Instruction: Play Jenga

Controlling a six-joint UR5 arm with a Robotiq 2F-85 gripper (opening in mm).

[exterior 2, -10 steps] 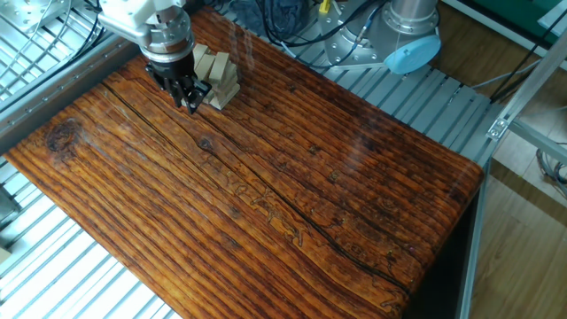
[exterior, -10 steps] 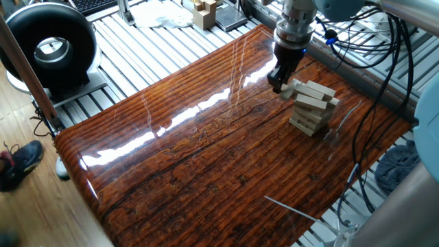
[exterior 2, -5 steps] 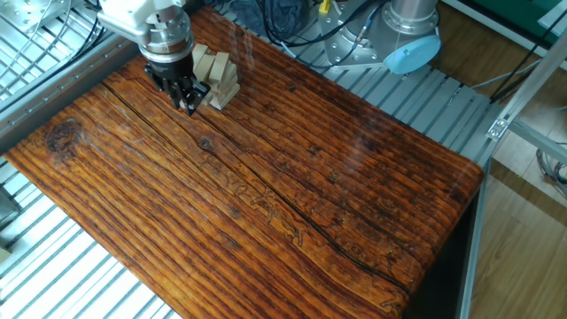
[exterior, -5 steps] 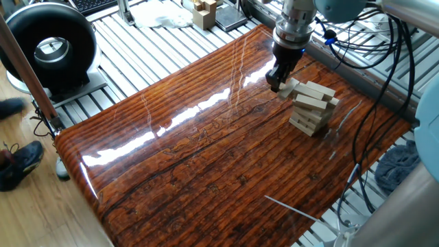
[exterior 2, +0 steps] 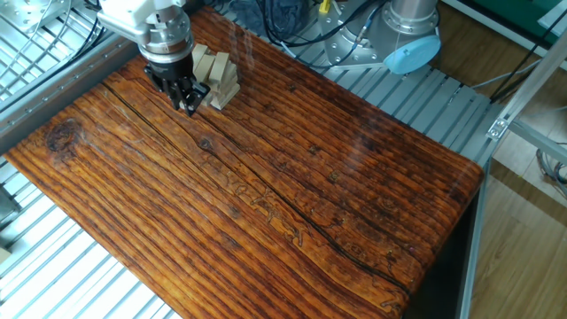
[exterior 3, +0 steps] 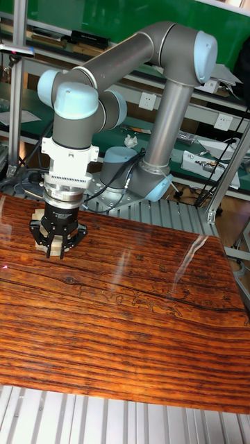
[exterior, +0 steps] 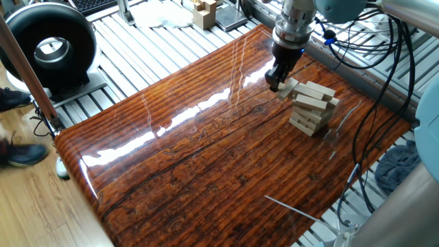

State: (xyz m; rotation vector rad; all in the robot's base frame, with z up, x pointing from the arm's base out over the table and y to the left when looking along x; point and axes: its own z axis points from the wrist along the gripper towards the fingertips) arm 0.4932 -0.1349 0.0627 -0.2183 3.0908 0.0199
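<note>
The Jenga tower [exterior: 314, 110] is a short crosswise stack of pale wooden bars at the far right of the glossy wooden table [exterior: 206, 158]. One bar [exterior: 289, 86] juts out of an upper layer toward my gripper [exterior: 274, 84], whose fingers look shut on its outer end. In the other fixed view the gripper [exterior 2: 188, 99] hangs just in front of the tower [exterior 2: 220, 75]. In the tall view the gripper [exterior 3: 55, 248] covers most of the tower [exterior 3: 38, 232], and pale wood shows between its fingers.
A black round device [exterior: 51, 44] stands off the table's left end. Tan boxy wooden pieces [exterior: 204, 12] sit beyond the far edge. Cables [exterior: 357, 41] run behind the tower. The arm's base [exterior 2: 412, 35] stands beside the table.
The gripper has shifted slightly away from the tower, and the jutting bar seems to have come with it. The tower has stayed standing.
</note>
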